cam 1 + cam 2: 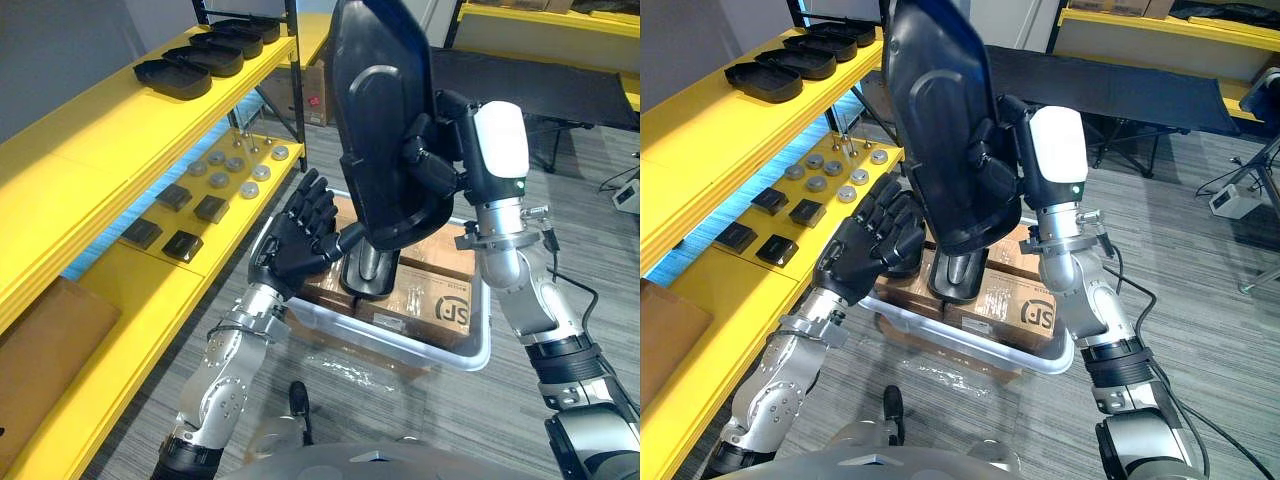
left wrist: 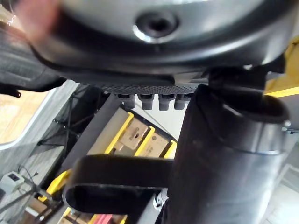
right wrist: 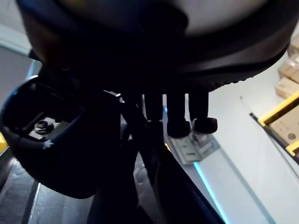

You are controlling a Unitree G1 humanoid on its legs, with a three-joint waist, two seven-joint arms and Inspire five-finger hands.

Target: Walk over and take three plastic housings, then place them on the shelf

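I'm in a workshop or stockroom: yellow racking (image 1: 110, 140) on my left carries rows of black housings (image 1: 205, 55), metal discs (image 1: 240, 165) and small black blocks (image 1: 185, 215); a clear bin (image 1: 440, 352) of cardboard boxes (image 1: 445, 300) sits on grey flooring (image 1: 560, 200) ahead.

Cardboard boxes (image 1: 445, 300) in clear bin (image 1: 420, 352); metal discs (image 1: 234, 163) left.

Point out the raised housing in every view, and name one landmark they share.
Left eye: housing upright at top centre, gripped by the right hand.
Right eye: top centre, left of middle.
Left wrist: a dark loop, possibly it; cannot tell.
Right wrist: dark shell beside the fingers, likely it.
Landmark: bin in both eye views.
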